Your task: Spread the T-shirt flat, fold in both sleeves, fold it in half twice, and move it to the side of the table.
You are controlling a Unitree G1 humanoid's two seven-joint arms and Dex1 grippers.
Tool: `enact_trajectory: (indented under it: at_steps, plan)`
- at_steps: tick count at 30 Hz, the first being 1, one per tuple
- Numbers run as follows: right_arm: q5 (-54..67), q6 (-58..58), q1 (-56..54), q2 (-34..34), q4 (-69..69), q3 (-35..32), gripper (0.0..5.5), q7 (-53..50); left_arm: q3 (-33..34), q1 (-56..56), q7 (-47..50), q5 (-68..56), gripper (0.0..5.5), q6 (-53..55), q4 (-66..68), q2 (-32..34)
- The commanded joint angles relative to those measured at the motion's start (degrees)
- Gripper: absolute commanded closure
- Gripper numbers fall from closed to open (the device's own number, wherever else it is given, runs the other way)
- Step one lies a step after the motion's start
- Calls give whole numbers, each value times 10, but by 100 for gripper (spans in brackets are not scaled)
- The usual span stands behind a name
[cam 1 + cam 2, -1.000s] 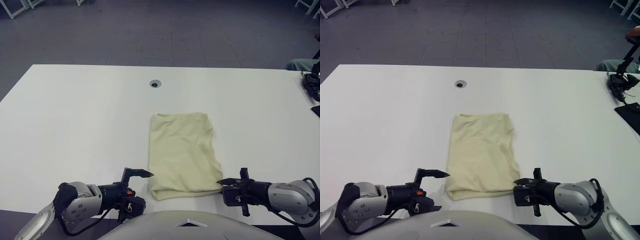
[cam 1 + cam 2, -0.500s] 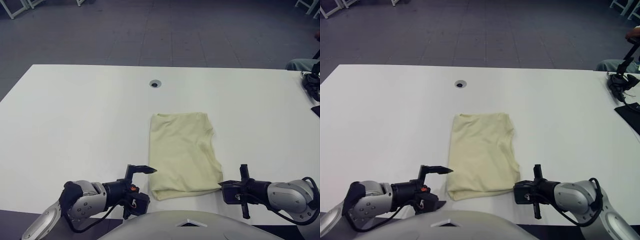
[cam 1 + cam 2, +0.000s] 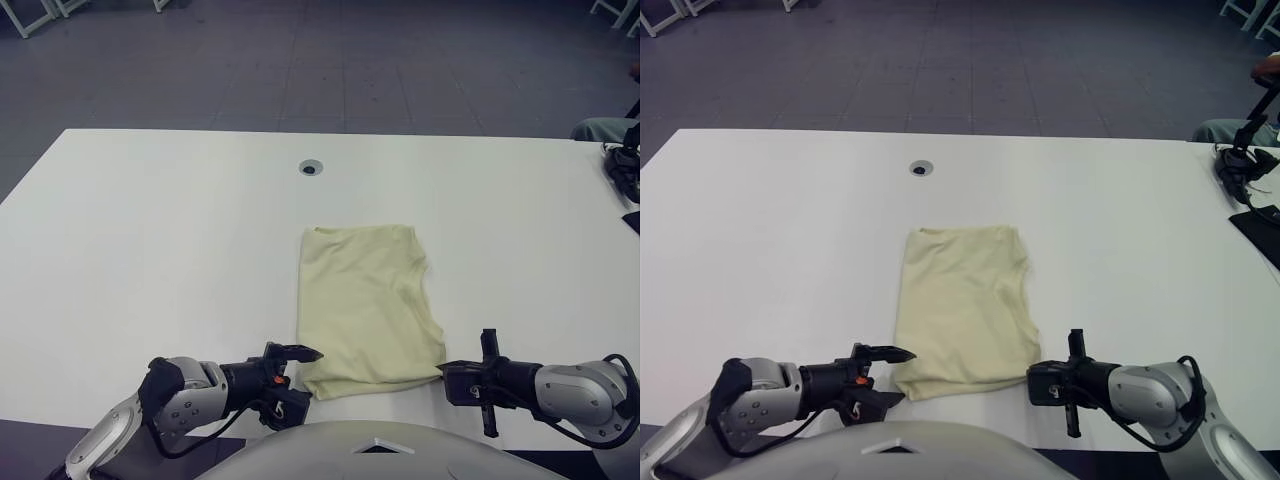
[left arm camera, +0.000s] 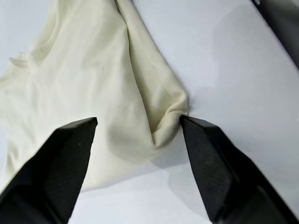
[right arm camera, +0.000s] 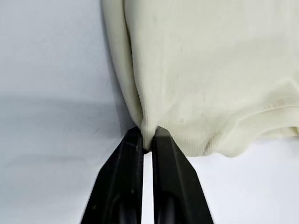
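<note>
As right fingers (image 5: 125, 186) pinch the near-right corner of the T-shirt (image 3: 365, 300), spread left fingers (image 4: 65, 163) should catch all layers at its near-left corner.

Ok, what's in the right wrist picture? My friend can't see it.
The right gripper pinches the edge of a pale yellow T-shirt, its two black fingers shut on the cloth. The T-shirt lies on a white table.

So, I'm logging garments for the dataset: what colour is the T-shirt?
The T-shirt is plain pale yellow with no pattern; the left eye view shows it best.
</note>
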Motion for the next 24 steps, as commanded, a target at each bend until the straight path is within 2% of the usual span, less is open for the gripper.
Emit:
enact_trajectory:
  at_steps: [1,17,24]
  plan:
    - [-4,15,8,3,4,13,544,-1,-3,-2,-10,12,277,5,16,9]
    - [-2,29,10,2,-9,22,545,-7,4,-15,-26,1,538,-1,18,15]
    - [1,27,8,0,-9,22,545,-6,19,-37,-39,-31,538,-17,9,24]
